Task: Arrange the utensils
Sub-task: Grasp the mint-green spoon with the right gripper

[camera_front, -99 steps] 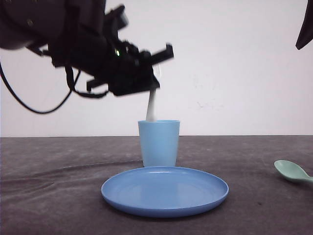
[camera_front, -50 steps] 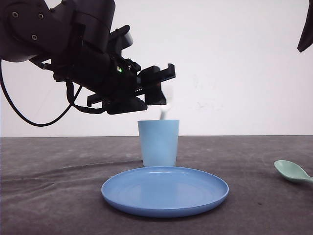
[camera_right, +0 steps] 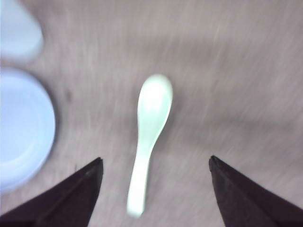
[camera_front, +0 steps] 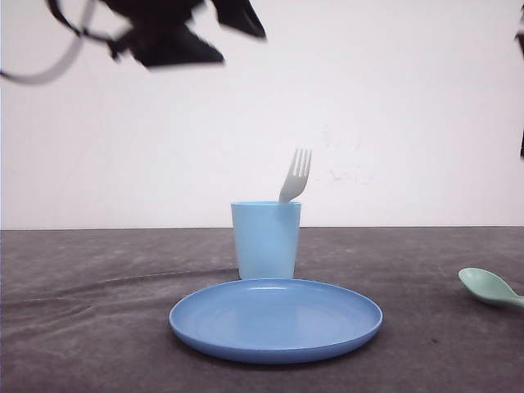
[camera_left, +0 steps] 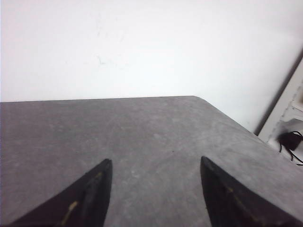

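The white fork [camera_front: 295, 174] stands in the light blue cup [camera_front: 266, 240], tines up, leaning right against the rim. On the table at the far right lies the mint-green spoon [camera_front: 490, 287], bowl up. My left arm [camera_front: 168, 42] is high above the cup's left, blurred. In the left wrist view my left gripper [camera_left: 155, 163] is open over bare table. My right gripper [camera_right: 155, 160] hangs open above the spoon [camera_right: 151, 127], whose handle lies between the fingers without touching them.
A round blue plate [camera_front: 276, 318] lies in front of the cup, nearer the table's front edge. The right wrist view has the plate [camera_right: 23, 127] and the cup [camera_right: 16, 28] off to one side of the spoon. A black cable [camera_left: 289, 142] sits past the table's far corner.
My left gripper let go of the fork, which dropped into the cup and leans right. The left arm then rose up and away to the left.
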`<state>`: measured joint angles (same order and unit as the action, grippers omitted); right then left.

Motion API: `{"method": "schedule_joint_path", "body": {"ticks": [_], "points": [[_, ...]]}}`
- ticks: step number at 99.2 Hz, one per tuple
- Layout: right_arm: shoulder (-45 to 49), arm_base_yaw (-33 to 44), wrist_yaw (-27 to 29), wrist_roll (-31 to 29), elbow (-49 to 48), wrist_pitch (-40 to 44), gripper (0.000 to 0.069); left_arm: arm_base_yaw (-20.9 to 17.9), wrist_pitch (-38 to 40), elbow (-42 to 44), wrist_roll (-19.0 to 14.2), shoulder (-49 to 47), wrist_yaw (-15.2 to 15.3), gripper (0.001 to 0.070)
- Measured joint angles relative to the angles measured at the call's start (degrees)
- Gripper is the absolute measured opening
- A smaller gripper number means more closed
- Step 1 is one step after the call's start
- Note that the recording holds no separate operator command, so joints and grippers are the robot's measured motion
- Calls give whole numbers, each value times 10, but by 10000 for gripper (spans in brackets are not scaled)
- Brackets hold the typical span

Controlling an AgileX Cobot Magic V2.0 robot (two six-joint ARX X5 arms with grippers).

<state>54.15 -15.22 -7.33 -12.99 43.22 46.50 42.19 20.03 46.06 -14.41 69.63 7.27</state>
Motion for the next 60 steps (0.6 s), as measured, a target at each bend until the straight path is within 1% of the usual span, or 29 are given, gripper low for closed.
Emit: {"method": "schedule_joint_path", "body": {"ticks": [13, 26, 35, 46, 54, 60], "points": [[37, -40, 2, -30, -42, -24, 444, 5, -108, 0, 0, -91, 0, 355], [68, -69, 31, -61, -98, -70, 444, 5, -209, 0, 0, -155, 0, 355], [82, -77, 54, -77, -109, -89, 444, 5, -272, 0, 0, -190, 0, 355], [83, -82, 59, -86, -109, -125, 443, 10, -333, 0, 0, -226, 0, 355], [84, -84, 59, -91, -109, -132, 439, 12, -363, 0, 0, -244, 0, 355], [85, -83, 59, -95, -109, -139, 420, 14, -382, 0, 0, -254, 0, 355]]}}
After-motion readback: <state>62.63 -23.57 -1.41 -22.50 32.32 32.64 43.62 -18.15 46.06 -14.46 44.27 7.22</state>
